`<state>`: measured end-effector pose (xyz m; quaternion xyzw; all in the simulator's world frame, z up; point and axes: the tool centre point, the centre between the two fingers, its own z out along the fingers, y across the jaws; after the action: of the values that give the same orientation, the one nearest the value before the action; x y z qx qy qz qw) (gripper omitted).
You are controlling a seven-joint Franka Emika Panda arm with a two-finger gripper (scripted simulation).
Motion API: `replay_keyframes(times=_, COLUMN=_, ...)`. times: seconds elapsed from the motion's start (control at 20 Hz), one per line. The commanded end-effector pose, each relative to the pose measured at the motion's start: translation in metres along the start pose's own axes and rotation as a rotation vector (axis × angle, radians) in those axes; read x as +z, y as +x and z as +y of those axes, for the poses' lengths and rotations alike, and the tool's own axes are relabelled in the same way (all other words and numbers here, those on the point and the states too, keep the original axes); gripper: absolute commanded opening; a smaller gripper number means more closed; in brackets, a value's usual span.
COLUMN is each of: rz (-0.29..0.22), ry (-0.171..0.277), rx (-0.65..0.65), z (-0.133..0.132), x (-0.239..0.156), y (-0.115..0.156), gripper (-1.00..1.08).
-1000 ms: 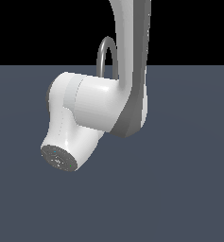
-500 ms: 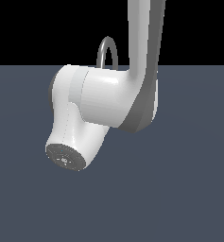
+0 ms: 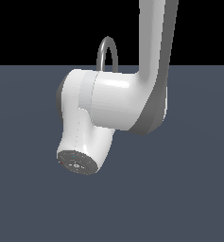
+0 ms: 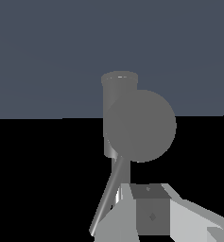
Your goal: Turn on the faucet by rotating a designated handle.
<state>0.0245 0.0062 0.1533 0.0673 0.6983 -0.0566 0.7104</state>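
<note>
In the exterior view only the arched spout of the faucet (image 3: 107, 51) shows, rising behind my white arm (image 3: 113, 104), which hides the base, the handle and my gripper. The wrist view shows the faucet's grey cylindrical base (image 4: 117, 94) with a round grey body (image 4: 141, 125) in front of it. A thin grey rod (image 4: 108, 194) runs from that body to just beside my gripper (image 4: 149, 198). It looks like the handle, though I cannot be sure. The fingers (image 4: 152, 215) form one block with no gap and hold nothing.
A flat dark blue-grey floor (image 3: 189, 198) spreads around the faucet, with black background above the horizon. My arm's upper link (image 3: 157, 42) comes down on the exterior view's right.
My arm has shifted toward the exterior view's right and slightly lower. The faucet's spout has not moved.
</note>
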Motion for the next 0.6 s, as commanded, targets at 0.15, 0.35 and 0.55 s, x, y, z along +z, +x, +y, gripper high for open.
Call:
replay_keyframes(times=0.15, rz=0.011, ry=0.037, rx=-0.009, z=-0.028, x=0.000, y=0.023, gripper=-1.00)
replay_keyframes(times=0.35, rz=0.013, ry=0.062, rx=-0.013, z=-0.047, x=0.000, y=0.038, gripper=-1.00)
replay_keyframes(times=0.55, rz=0.015, ry=0.080, rx=-0.017, z=-0.062, x=0.000, y=0.050, gripper=-1.00)
